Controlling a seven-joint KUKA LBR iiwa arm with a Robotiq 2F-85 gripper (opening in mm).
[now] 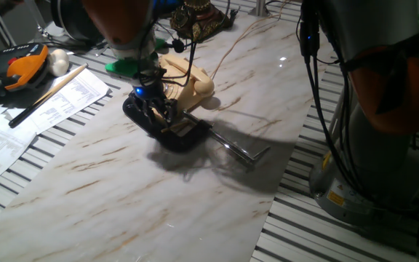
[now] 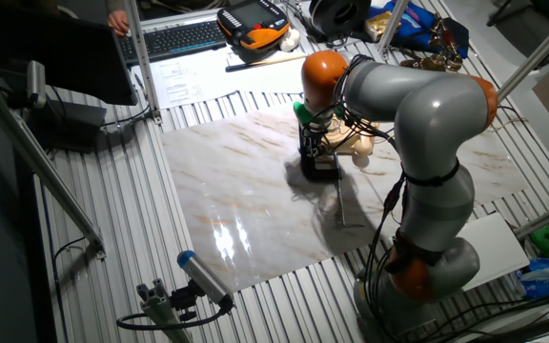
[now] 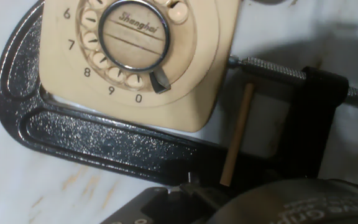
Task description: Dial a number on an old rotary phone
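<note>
Your phone (image 3: pixel 166 56) sits on the table (image 1: pixel 122 189), held inside a black clamp (image 3: pixel 73 130) whose screw rod (image 3: pixel 278 67) pokes out to one side. In the hand view you look almost straight down on the dial (image 3: pixel 132 43), with the numbers 6, 7, 8, 9 and 0 curving round its lower edge and the little metal stop (image 3: pixel 159 81) next to the 0.

The gripper (image 1: pixel 155 102) hangs just above the front of the phone. You cannot tell how wide the jaws are — only a dark bit of the hand shows at the bottom of the hand view, and the two fixed views are too small and dark to show the fingers. A thin wooden stick (image 3: pixel 237 134) lies loose beside the phone, over the clamp, not on the dial.

So the thing to watch is this: the dial lies ahead of the gripper and off to the left as the hand view shows it. My guess is you must move that way first — then lower a fingertip into a hole and turn toward the stop.
</note>
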